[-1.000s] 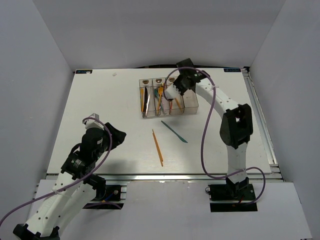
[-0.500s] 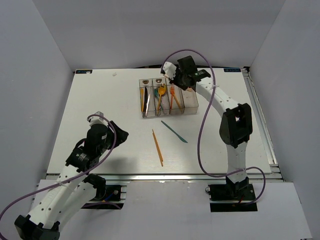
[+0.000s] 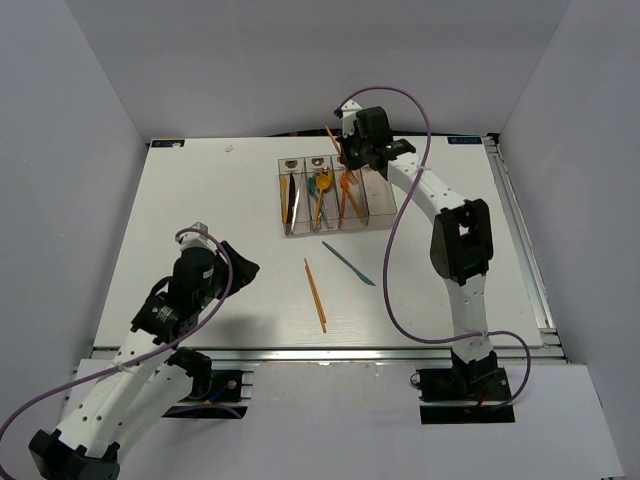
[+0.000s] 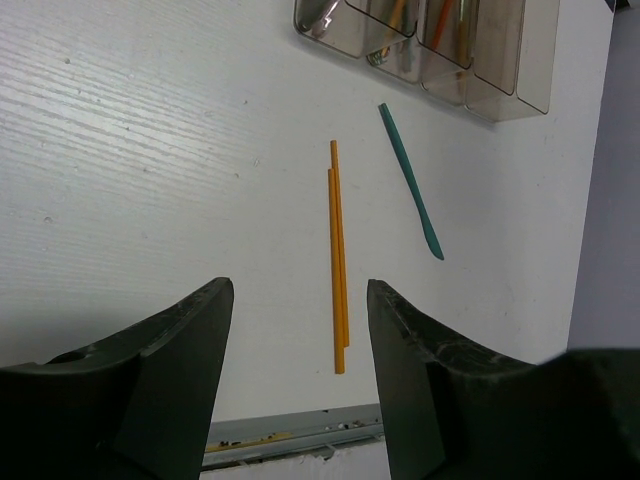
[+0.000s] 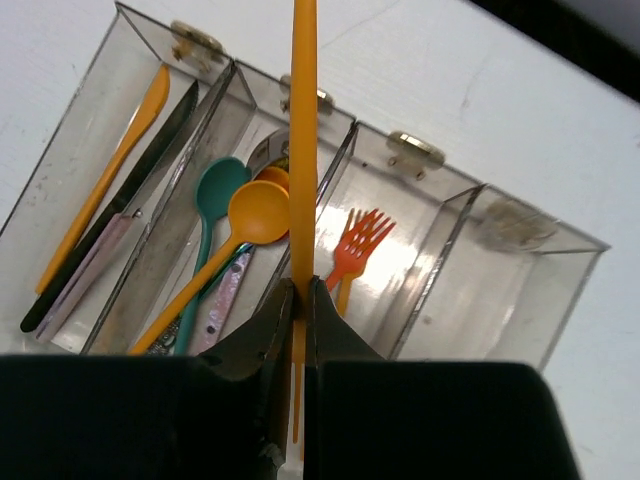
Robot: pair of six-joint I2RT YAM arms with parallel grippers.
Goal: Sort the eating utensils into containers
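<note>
Right fingers (image 5: pixel 283 325) were clamped shut on an orange fork (image 5: pixel 303 140), gripped near one end, with the rest running straight out ahead of them. In the top view the right fingers (image 3: pixel 347 152) sat above the far, labelled end of the containers (image 3: pixel 384 205), with the fork (image 3: pixel 329 133) angled up and away past that end. In the right wrist view it crossed over the wall between the second and third bins of the containers (image 5: pixel 520 290); height above them could not be told. Inside, counting from the left: first bin held an orange knife (image 5: pixel 110 170) and a black knife (image 5: pixel 120 200) side by side. Second bin held a teal spoon (image 5: pixel 215 195) and an orange spoon (image 5: pixel 255 215), bowls toward the labels. Third bin held a red-orange fork (image 5: pixel 355 245). Left fingers (image 4: pixel 190 350) stood wide apart, gripping nothing. They hung over the bench (image 3: pixel 200 200), well apart from the containers on their near-left side (image 3: pixel 238 268). A pair of orange sticks (image 4: pixel 338 270) lay side by side on the bench on the near side of the containers (image 4: pixel 520 70), showing between the left fingers in that wrist view. A teal knife (image 4: pixel 411 180) lay diagonally, just near of the containers, right of the pair and apart from it. Top view showed both too: pair (image 3: pixel 316 295), knife (image 3: pixel 348 263).
</note>
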